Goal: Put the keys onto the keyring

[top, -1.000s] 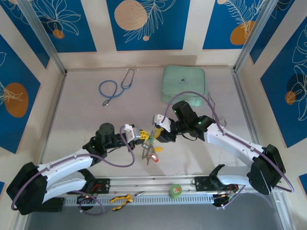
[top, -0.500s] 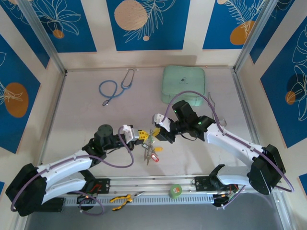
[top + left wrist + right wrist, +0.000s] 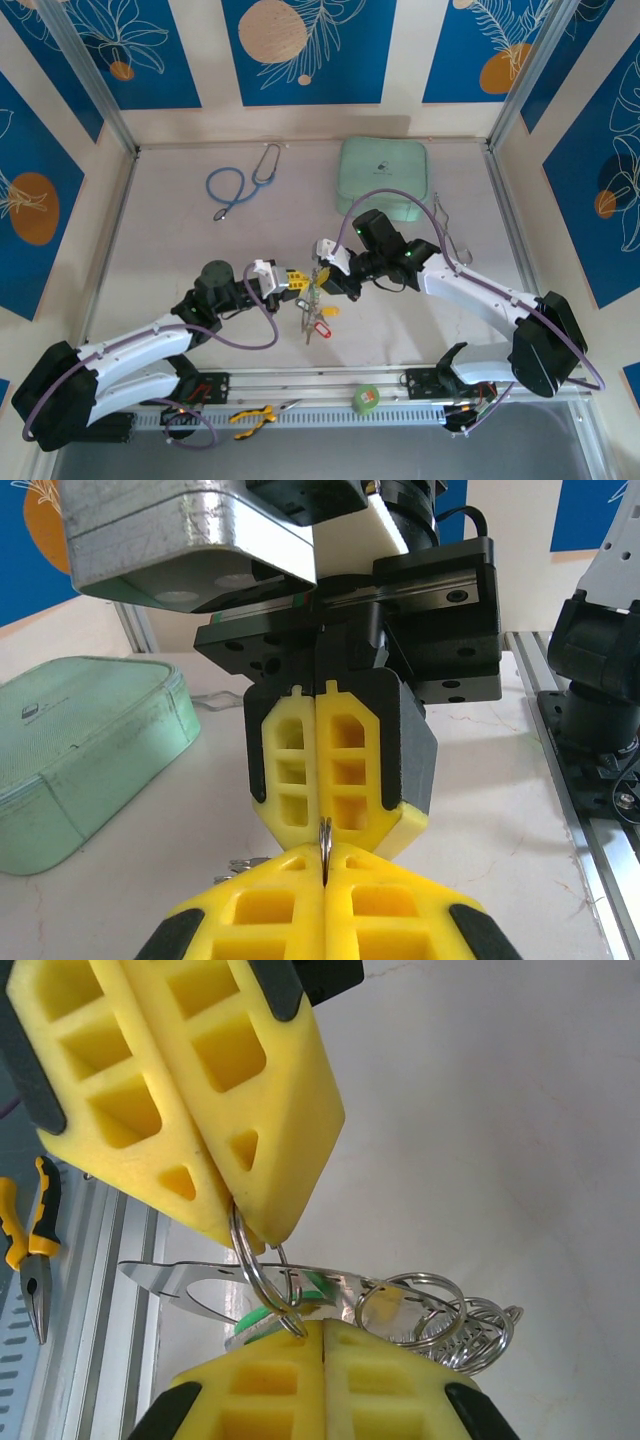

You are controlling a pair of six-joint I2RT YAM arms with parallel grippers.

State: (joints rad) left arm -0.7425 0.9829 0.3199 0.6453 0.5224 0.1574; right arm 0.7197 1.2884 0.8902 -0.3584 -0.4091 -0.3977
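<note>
left hand (image 3: 325, 865) pinching the keyring (image 3: 262, 1265), well in front of the green case (image 3: 385, 175) | right hand (image 3: 325, 1335) just snapped shut from half-spread onto the same ring | keys (image 3: 316, 328) hanging off it | looks ready for threading

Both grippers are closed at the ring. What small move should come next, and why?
Probably a slight twist of the right gripper to work the thin ring open: both it and the left gripper pinch that ring, tips almost touching.
</note>
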